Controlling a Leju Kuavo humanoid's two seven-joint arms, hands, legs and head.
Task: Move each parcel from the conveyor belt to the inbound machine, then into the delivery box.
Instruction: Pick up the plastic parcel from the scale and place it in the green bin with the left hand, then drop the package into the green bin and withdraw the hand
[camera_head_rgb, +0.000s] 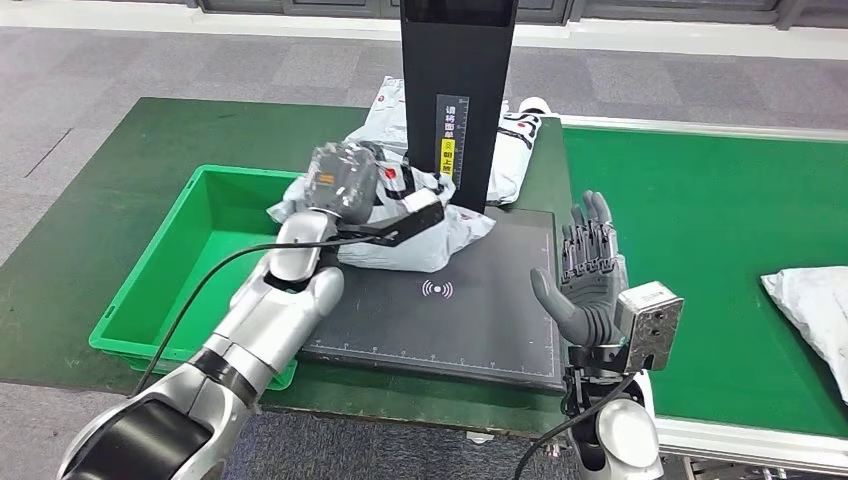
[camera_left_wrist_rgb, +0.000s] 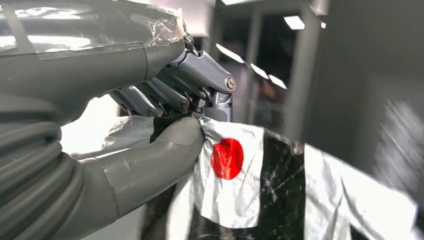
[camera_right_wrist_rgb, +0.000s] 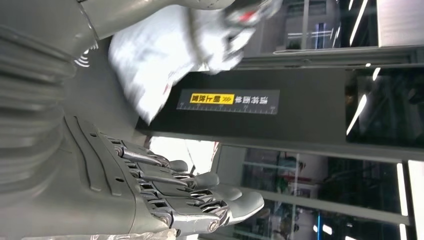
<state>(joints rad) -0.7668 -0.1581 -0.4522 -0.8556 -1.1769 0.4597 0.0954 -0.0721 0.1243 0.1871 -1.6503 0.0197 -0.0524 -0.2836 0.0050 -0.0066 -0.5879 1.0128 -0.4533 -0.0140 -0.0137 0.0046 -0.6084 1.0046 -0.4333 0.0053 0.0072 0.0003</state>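
My right hand (camera_head_rgb: 588, 280): I am holding it upright over the right edge of the dark scanning plate (camera_head_rgb: 480, 320), with the fingers straight and a little apart and the thumb pointing left. It is holding nothing. In the right wrist view the fingers (camera_right_wrist_rgb: 200, 192) are lying side by side, stretched out.

My left hand (camera_head_rgb: 345, 180): I am reaching it forward over the left part of the plate, and it is pinching the grey parcel (camera_head_rgb: 420, 235). In the left wrist view my thumb (camera_left_wrist_rgb: 165, 150) and the darker fingers (camera_left_wrist_rgb: 165, 95) are pressing a fold of the bag between them, just beside a red round mark (camera_left_wrist_rgb: 227, 158) on a black and white print.

Grey parcel: it is hanging from my left hand above the far left part of the scanning plate, crumpled, close against the foot of the black column (camera_head_rgb: 455, 100).

Green box (camera_head_rgb: 190, 260): it is standing to the left of the plate, just beside it.

Waiting parcel (camera_head_rgb: 815, 310): it is lying at the right edge on the green conveyor belt (camera_head_rgb: 690, 220), well apart from my right hand.

Far parcels (camera_head_rgb: 515, 150): more grey bags are lying behind the black column, partly hidden by it.
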